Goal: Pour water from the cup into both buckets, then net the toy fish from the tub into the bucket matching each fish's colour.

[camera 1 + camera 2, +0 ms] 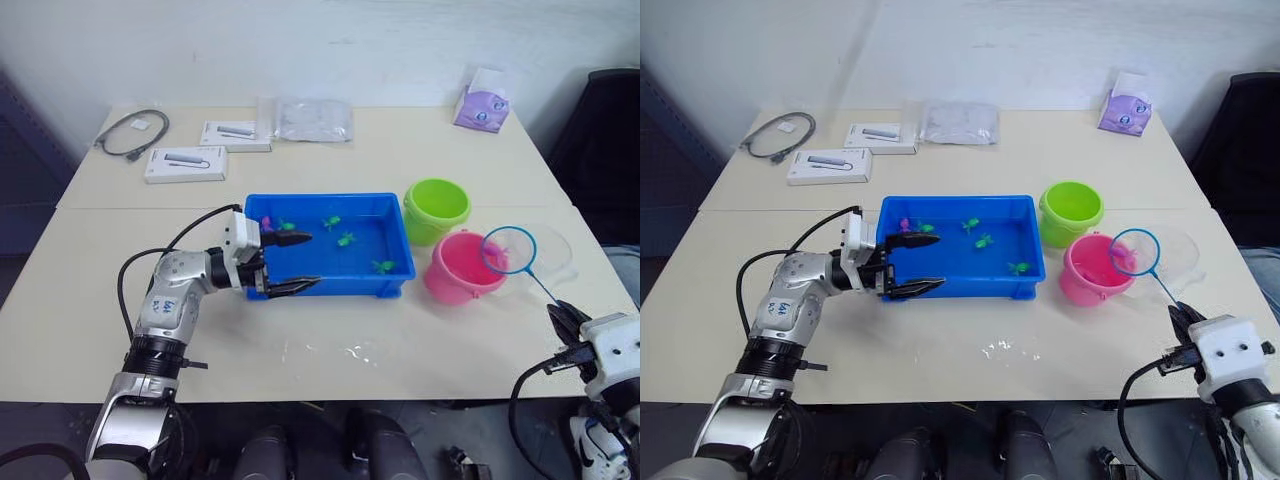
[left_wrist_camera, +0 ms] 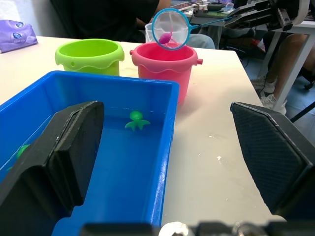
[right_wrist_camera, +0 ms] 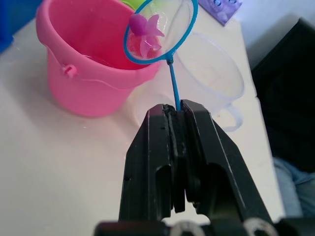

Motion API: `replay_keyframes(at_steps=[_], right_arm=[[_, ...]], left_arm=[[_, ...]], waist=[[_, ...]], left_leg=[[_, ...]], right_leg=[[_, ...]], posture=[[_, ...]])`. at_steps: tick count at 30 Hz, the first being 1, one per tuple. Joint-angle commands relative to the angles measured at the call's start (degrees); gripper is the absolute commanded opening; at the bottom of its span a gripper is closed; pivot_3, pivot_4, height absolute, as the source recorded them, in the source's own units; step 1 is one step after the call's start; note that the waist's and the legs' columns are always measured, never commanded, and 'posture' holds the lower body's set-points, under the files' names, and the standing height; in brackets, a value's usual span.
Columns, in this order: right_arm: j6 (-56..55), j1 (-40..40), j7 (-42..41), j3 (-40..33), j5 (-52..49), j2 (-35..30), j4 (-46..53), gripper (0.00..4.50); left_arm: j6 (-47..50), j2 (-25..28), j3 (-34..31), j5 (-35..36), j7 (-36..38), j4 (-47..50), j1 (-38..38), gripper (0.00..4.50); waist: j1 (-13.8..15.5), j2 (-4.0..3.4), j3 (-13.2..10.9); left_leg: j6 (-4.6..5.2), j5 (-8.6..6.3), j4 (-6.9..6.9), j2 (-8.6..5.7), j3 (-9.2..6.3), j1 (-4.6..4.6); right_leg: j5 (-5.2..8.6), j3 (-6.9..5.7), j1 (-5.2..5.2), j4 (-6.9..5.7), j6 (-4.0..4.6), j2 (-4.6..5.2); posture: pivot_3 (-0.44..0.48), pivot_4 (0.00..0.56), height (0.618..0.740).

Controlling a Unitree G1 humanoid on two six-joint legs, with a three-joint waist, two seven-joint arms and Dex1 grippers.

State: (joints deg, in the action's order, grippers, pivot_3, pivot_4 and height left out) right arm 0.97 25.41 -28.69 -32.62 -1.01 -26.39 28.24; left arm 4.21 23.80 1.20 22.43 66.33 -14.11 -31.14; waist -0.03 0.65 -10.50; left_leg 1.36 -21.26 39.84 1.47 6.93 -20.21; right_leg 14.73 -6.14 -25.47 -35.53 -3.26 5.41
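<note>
The blue tub (image 1: 325, 198) sits mid-table holding water, several green toy fish (image 1: 346, 239) and one magenta fish (image 1: 267, 222). My left gripper (image 1: 300, 263) is open, its fingers astride the tub's near left corner. To the tub's right stand the lime green bucket (image 1: 436, 208) and the pink bucket (image 1: 460, 272). My right gripper (image 3: 177, 110) is shut on the thin handle of the net (image 1: 508, 250). The blue hoop hangs over the pink bucket's right side with a magenta fish (image 3: 145, 24) in its mesh. The clear cup (image 3: 211, 73) stands just to the right of the pink bucket.
Two white boxes (image 1: 185, 163), a coiled cable (image 1: 130, 132), a clear plastic bag (image 1: 314, 120) and a purple tissue pack (image 1: 482, 105) lie along the far side. Water drops (image 1: 360, 352) spot the table in front of the tub. A black chair (image 1: 605, 140) stands at the right.
</note>
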Motion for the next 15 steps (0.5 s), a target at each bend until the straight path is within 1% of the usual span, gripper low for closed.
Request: replay_keyframes(at_steps=[1,3,8,10,12,13,15], right_arm=[[-10.9,0.7,3.4,0.7,8.6,-2.9,-2.0,0.0],[-16.1,1.0,6.0,1.2,14.4,-4.6,-3.9,0.0],[-26.9,1.2,18.9,2.5,32.2,-7.1,-9.8,0.0],[-28.6,0.8,23.4,3.0,36.8,-7.1,-10.9,0.0],[-28.4,-0.3,24.8,2.9,35.9,-6.4,-11.0,0.0],[-27.5,-0.9,23.2,3.4,32.0,-6.0,-10.7,0.0],[-24.3,-2.2,17.5,5.4,20.1,-5.4,-8.6,0.0]], left_arm=[[0.8,0.3,-0.3,0.5,-0.8,3.1,0.3,4.43],[1.2,0.3,-0.4,0.5,-1.1,3.7,0.5,4.43],[1.9,0.1,-0.3,0.7,-1.8,4.8,0.6,4.43],[2.0,0.0,-0.3,0.7,-1.9,5.0,0.6,4.43],[1.9,-0.2,-0.3,0.6,-2.2,5.0,0.4,4.43],[1.8,-0.2,-0.4,0.6,-2.4,5.0,0.4,4.43],[1.8,-0.1,-0.5,0.5,-2.7,5.0,0.3,4.43]], waist=[[0.0,0.0,0.0],[0.0,0.0,0.0],[0.0,0.0,0.0],[0.0,0.0,0.0],[0.0,0.0,0.0],[0.0,0.0,0.0],[0.0,0.0,0.0]], left_leg=[[0.0,0.0,0.02,0.01,0.0,0.0],[-0.01,0.0,0.03,0.01,0.0,0.0],[-0.04,0.02,0.04,0.02,0.0,0.0],[-0.05,0.02,0.06,0.02,0.0,0.0],[-0.07,0.04,0.07,0.03,0.0,0.0],[-0.09,0.04,0.07,0.04,0.0,0.0],[-0.09,0.05,0.1,0.05,0.0,0.01]], right_leg=[[0.0,0.0,0.0,0.0,0.0,-0.01],[0.0,0.0,0.0,-0.01,0.0,-0.01],[0.01,0.01,0.0,-0.01,0.01,0.0],[0.01,0.02,0.0,-0.02,0.01,0.0],[0.02,0.03,0.0,-0.03,0.03,0.0],[0.02,0.03,0.0,-0.04,0.03,-0.01],[0.02,0.04,0.01,-0.05,0.03,-0.02]], posture=[[0.0,0.15,0.74],[0.0,0.15,0.74],[0.0,0.15,0.74],[0.0,0.15,0.74],[0.0,0.15,0.74],[0.0,0.15,0.74],[0.0,0.15,0.74]])
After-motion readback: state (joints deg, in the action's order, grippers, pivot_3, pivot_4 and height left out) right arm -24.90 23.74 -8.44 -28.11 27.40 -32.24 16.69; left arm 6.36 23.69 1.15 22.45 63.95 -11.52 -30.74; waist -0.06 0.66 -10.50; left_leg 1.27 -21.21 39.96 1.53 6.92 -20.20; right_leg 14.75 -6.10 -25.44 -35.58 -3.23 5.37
